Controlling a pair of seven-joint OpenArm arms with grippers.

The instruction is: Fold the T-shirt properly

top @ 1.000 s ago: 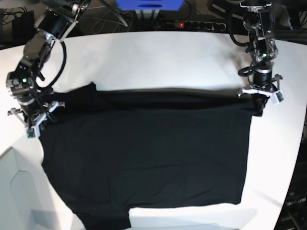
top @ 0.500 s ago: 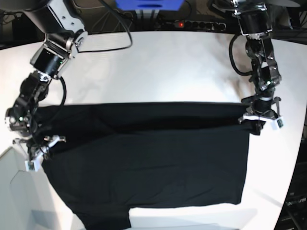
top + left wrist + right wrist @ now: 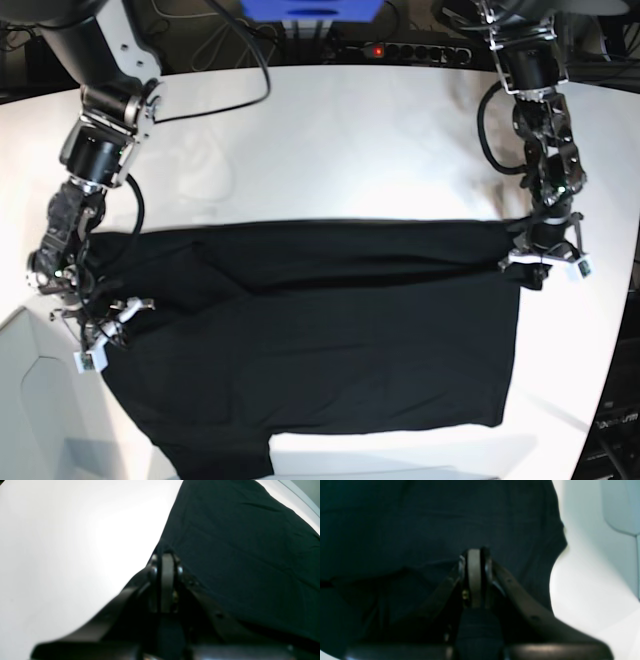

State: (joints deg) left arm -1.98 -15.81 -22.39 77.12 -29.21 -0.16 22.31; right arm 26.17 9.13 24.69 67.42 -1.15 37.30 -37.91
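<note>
The black T-shirt (image 3: 320, 330) lies spread on the white table (image 3: 330, 140), plain side up, its far part doubled over toward the near side. No print or tag shows. My left gripper (image 3: 540, 264) is at the shirt's right far corner, shut on the cloth edge. In the left wrist view its fingers (image 3: 167, 565) pinch the edge of the T-shirt (image 3: 237, 542). My right gripper (image 3: 100, 335) is at the shirt's left side, shut on the cloth. In the right wrist view the closed fingers (image 3: 474, 562) grip the T-shirt (image 3: 407, 530).
A power strip (image 3: 400, 50) with a red light, a blue object (image 3: 310, 10) and cables lie beyond the table's far edge. A pale panel (image 3: 30, 400) sits below the table's front-left edge. The table's right edge runs close to the left gripper.
Both grippers moved toward the near side, carrying the shirt's far edge with them. The folded far edge now lies lower on the table.
</note>
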